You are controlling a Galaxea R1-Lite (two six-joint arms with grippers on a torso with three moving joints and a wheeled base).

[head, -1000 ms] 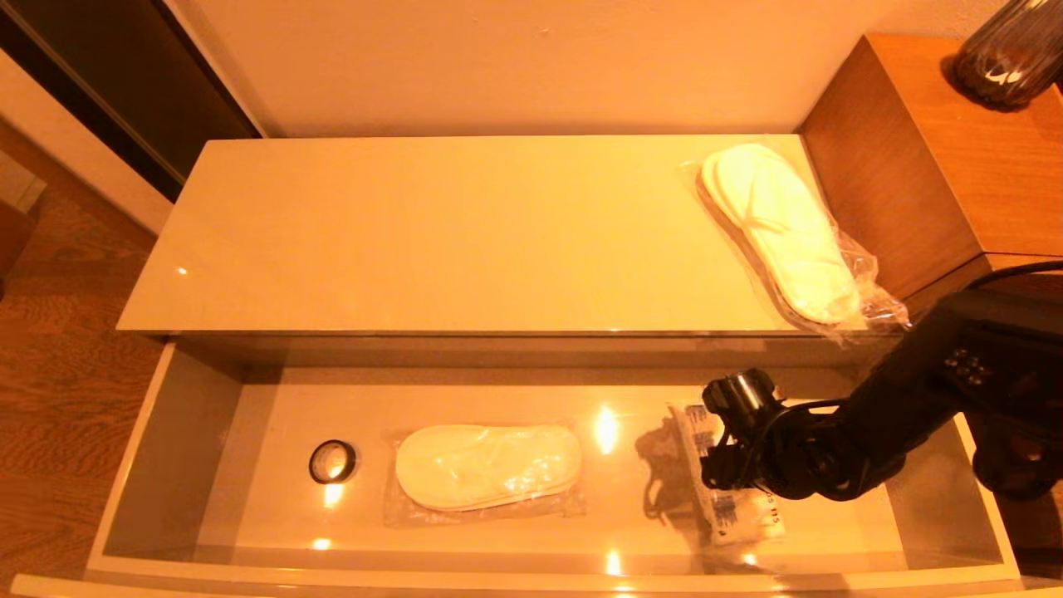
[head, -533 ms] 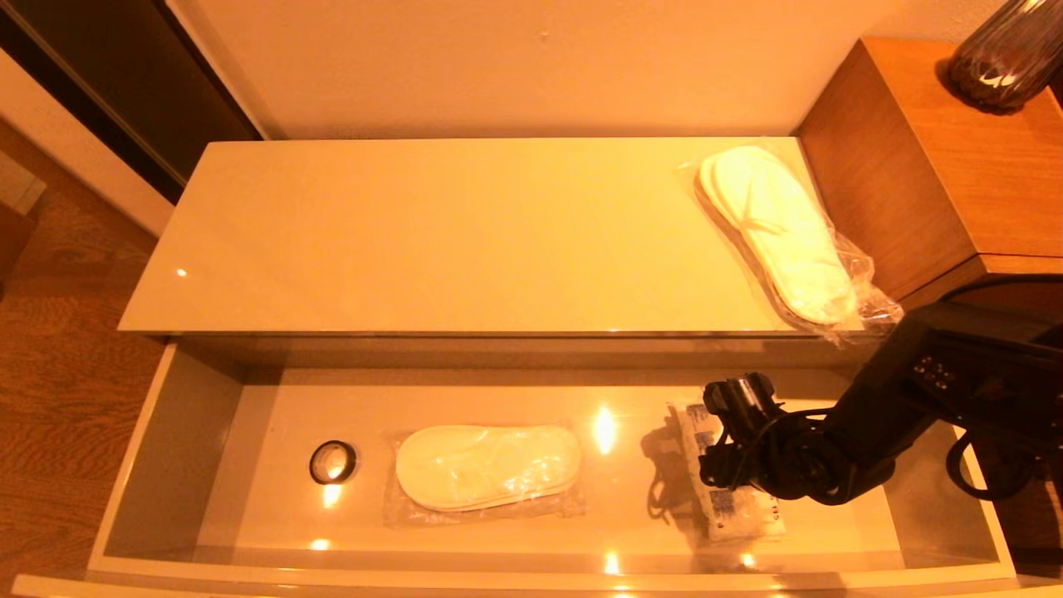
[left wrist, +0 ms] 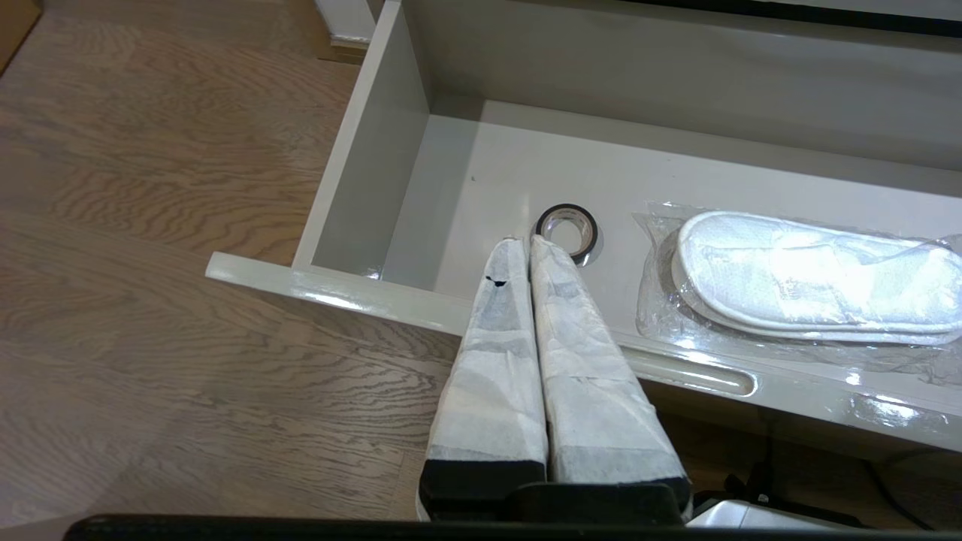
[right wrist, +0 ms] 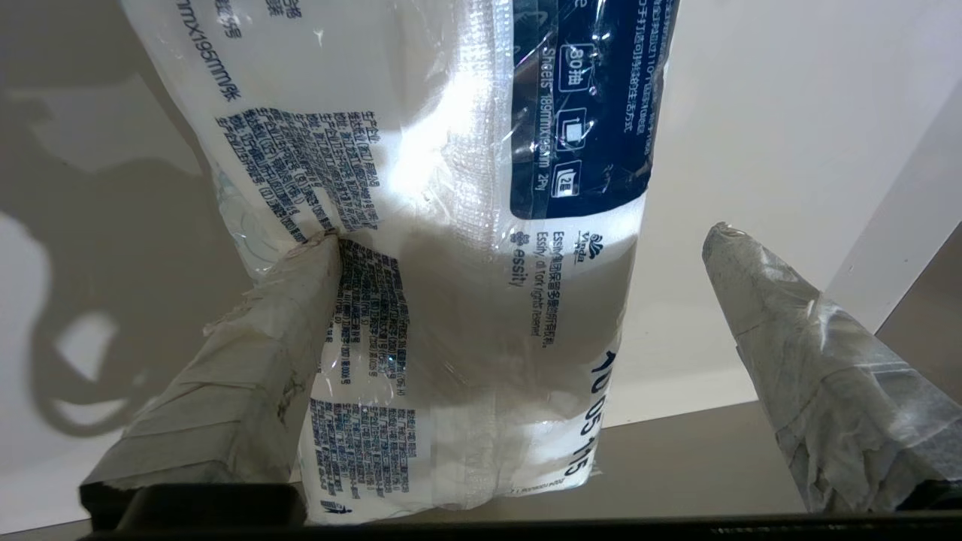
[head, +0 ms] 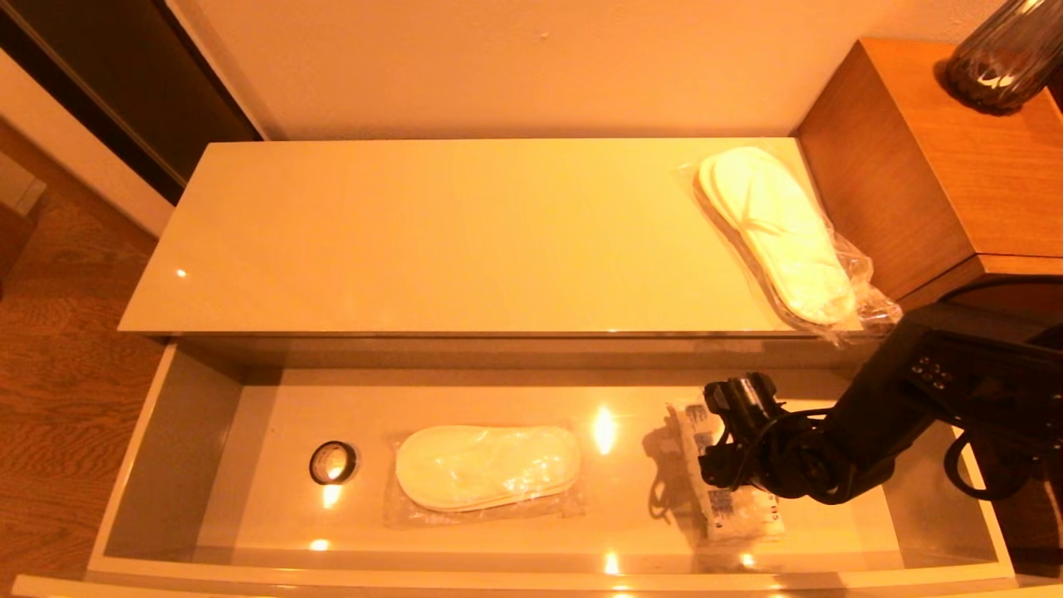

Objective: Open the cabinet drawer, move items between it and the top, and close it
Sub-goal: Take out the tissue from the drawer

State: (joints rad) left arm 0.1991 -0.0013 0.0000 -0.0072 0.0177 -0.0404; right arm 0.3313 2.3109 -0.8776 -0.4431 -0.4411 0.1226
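Two bagged slipper pairs: one on top (head: 465, 241) upper right (head: 776, 237), one in cabinet drawer (head: 178, 432) centre (head: 487, 467); one tape ring (head: 333, 462); one tissue packet (head: 731, 502) under right end effector (right wrist: 518, 300), released; left end effector (left wrist: 526, 244) clenched empty.

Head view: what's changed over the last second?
The right arm's upper body dropped lower, settling the right gripper slightly deeper into the open drawer, open over the white packet, nothing gripped. Tape ring, both slipper bags and the shut left gripper are unchanged.
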